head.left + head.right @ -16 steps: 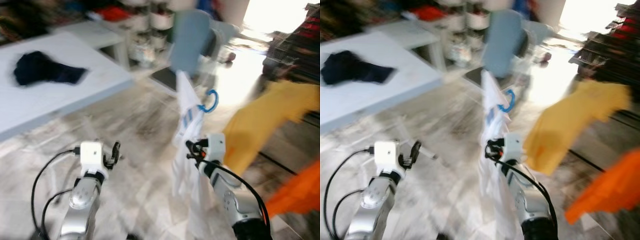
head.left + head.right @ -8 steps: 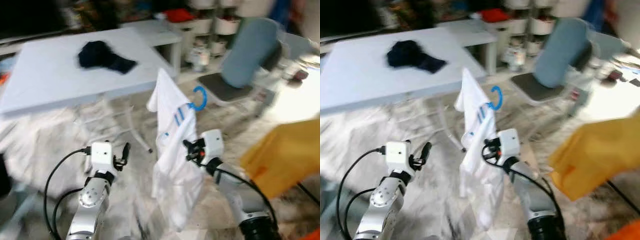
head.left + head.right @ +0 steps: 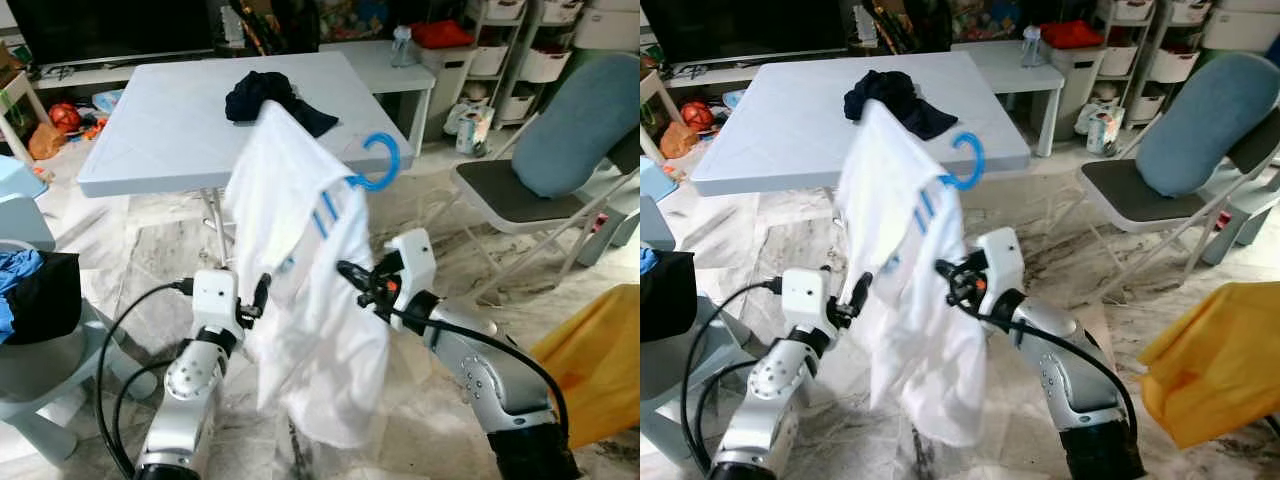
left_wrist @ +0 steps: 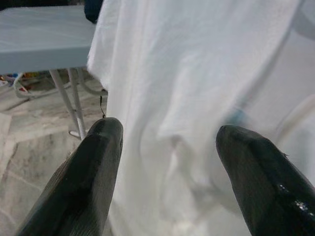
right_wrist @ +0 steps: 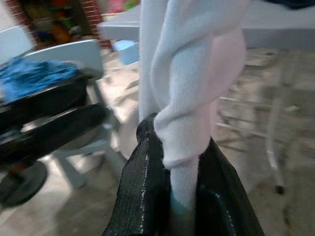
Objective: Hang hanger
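marble-patterned floor (image 3: pixel 120 270) spreads under a pale grey folding table (image 3: pixel 150 140) carrying a dark garment (image 3: pixel 268 98), with a grey chair (image 3: pixel 560 170) to the robot's right. the right gripper (image 5: pixel 170 196) is pinched on a fold of the white shirt (image 3: pixel 305 300), which hangs on a hanger with a blue hook (image 3: pixel 377 165) held up in front of the table. the left gripper (image 4: pixel 170 162) has its fingers spread, just beside the shirt's cloth.
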Tool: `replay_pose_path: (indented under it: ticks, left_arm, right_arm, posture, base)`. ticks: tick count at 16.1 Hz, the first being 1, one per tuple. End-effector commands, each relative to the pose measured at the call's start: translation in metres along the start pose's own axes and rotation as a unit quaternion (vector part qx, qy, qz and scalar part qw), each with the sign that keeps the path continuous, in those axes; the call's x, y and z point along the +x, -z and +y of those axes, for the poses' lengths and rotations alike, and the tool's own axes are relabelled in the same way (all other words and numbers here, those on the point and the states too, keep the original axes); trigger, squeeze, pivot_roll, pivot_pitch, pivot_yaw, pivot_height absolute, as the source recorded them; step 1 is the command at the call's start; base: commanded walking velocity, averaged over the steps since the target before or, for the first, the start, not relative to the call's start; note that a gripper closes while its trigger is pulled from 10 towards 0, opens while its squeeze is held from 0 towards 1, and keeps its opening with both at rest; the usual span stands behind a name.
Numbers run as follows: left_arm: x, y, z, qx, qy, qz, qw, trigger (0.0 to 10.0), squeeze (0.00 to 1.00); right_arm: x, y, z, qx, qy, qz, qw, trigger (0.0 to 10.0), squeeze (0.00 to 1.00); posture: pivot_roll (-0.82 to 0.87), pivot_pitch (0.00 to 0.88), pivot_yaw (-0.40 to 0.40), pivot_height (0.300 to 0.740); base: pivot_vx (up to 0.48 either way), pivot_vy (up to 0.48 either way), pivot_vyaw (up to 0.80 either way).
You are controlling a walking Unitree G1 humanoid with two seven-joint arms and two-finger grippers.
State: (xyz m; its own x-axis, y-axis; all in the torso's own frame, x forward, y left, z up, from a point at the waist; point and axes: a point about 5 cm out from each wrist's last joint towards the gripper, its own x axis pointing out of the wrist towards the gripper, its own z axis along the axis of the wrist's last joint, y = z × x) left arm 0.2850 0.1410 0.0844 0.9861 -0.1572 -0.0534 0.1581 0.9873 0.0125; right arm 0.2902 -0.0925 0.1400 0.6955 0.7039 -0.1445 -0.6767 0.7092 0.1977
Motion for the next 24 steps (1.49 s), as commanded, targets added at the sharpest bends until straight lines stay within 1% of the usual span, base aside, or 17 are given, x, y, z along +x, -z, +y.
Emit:
replay_pose_path:
  ticks: [1, 4, 7, 9, 11, 12, 13, 14, 16, 17, 18, 19, 20, 21, 22, 23, 24]
  left_arm:
    - [0.004, -0.007, 0.003, 0.006, -0.002, -0.013, 1.000, 10.0, 0.00]
    - [0.004, -0.006, 0.007, 0.009, -0.012, -0.014, 1.000, 10.0, 0.00]
    - [0.004, -0.003, 0.011, 0.016, -0.021, -0.009, 1.000, 10.0, 0.00]
    - [0.005, -0.002, 0.017, 0.017, -0.031, -0.007, 0.999, 10.0, 0.00]
    - [0.006, -0.001, 0.018, 0.018, -0.033, -0.007, 0.999, 10.0, 0.00]
    - [0.007, -0.001, 0.017, 0.017, -0.032, -0.007, 0.999, 10.0, 0.00]
    - [0.009, -0.003, 0.010, 0.004, -0.010, -0.011, 1.000, 10.0, 0.00]
    - [0.010, -0.008, 0.000, -0.005, 0.021, -0.018, 1.000, 10.0, 0.00]
    - [0.010, -0.008, -0.008, -0.004, 0.042, -0.015, 0.999, 10.0, 0.00]
    - [0.010, -0.004, -0.013, -0.008, 0.048, -0.007, 0.999, 10.0, 0.00]
    - [0.010, -0.003, -0.015, -0.011, 0.052, -0.006, 0.999, 10.0, 0.00]
    - [0.010, -0.003, -0.021, -0.040, 0.082, -0.009, 0.996, 10.0, 0.00]
    - [0.010, -0.004, -0.024, -0.050, 0.095, -0.010, 0.994, 10.0, 0.00]
    - [0.010, -0.003, -0.022, -0.037, 0.085, -0.007, 0.996, 10.0, 0.33]
    - [0.011, 0.000, -0.021, -0.018, 0.077, 0.001, 0.997, 10.0, 0.30]
    - [0.012, 0.001, -0.020, -0.013, 0.072, 0.006, 0.997, 10.0, 0.12]
    - [0.013, 0.001, -0.020, -0.016, 0.072, 0.007, 0.997, 10.0, 0.00]
  right_arm:
    - [0.000, -0.013, 0.010, -0.014, -0.035, -0.017, 0.999, 10.0, 0.00]
    - [-0.012, -0.010, 0.016, -0.021, -0.084, 0.016, 0.996, 10.0, 0.00]
    - [-0.025, -0.004, 0.023, -0.035, -0.148, 0.058, 0.987, 10.0, 0.00]
    - [-0.032, -0.005, 0.025, -0.030, -0.169, 0.072, 0.983, 10.0, 0.00]
    - [-0.035, -0.008, 0.026, -0.036, -0.176, 0.076, 0.981, 10.0, 0.00]
    - [-0.034, -0.008, 0.025, -0.041, -0.176, 0.076, 0.981, 10.0, 0.00]
    - [-0.028, -0.009, 0.017, -0.054, -0.136, 0.068, 0.987, 10.0, 0.00]
    - [-0.019, -0.008, 0.007, -0.067, -0.079, 0.060, 0.993, 10.0, 0.00]
    - [-0.011, -0.011, 0.002, -0.052, -0.047, 0.044, 0.997, 10.0, 0.00]
    - [-0.006, -0.014, 0.005, -0.034, -0.051, 0.033, 0.998, 10.0, 0.00]
    - [-0.006, -0.014, 0.008, -0.035, -0.058, 0.033, 0.997, 10.0, 0.00]
    - [-0.006, -0.013, 0.013, -0.031, -0.072, 0.035, 0.996, 10.0, 0.00]
    - [-0.007, -0.013, 0.015, -0.030, -0.081, 0.036, 0.996, 10.0, 0.00]
    - [-0.012, -0.017, 0.026, -0.019, -0.134, 0.030, 0.990, 10.0, 0.00]
    - [-0.018, -0.022, 0.035, -0.011, -0.173, 0.020, 0.985, 10.0, 0.00]
    - [-0.020, -0.024, 0.037, -0.010, -0.185, 0.019, 0.982, 10.0, 0.00]
    - [-0.023, -0.025, 0.039, -0.012, -0.202, 0.021, 0.979, 10.0, 0.00]
  posture:
    - [-0.05, 0.000, -0.032, 0.740]
    - [-0.05, 0.000, -0.031, 0.740]
    - [-0.05, 0.000, -0.032, 0.740]
    - [-0.05, 0.000, -0.032, 0.740]
    - [-0.05, 0.000, -0.030, 0.740]
    - [-0.06, 0.000, -0.027, 0.740]
    - [-0.06, 0.000, -0.025, 0.740]
    - [-0.06, 0.000, -0.025, 0.740]
    - [-0.06, 0.000, -0.026, 0.740]
    - [-0.06, 0.000, -0.030, 0.740]
    - [-0.06, 0.000, -0.032, 0.740]
    - [-0.06, 0.000, -0.032, 0.740]
    - [-0.06, 0.000, -0.032, 0.740]
    - [-0.06, 0.000, -0.034, 0.740]
    - [-0.06, 0.000, -0.034, 0.740]
    - [-0.07, 0.000, -0.031, 0.740]
    - [-0.07, 0.000, -0.030, 0.740]
  base:
    - [0.000, 0.000, 0.00]
    - [0.000, 0.000, 0.00]
    - [0.000, 0.000, 0.00]
    - [0.000, 0.000, 0.00]
    - [0.000, 0.000, 0.00]
    - [0.000, 0.000, 0.00]
    - [0.000, 0.000, 0.00]
    - [0.000, 0.000, 0.00]
    - [0.000, 0.000, 0.00]
    - [0.000, 0.000, 0.00]
    - [0.000, 0.000, 0.00]
    - [0.000, 0.000, 0.00]
    - [0.000, 0.000, 0.00]
    - [0.000, 0.000, 0.00]
    - [0.000, 0.000, 0.00]
    - [0.000, 0.000, 0.00]
    - [0.000, 0.000, 0.00]
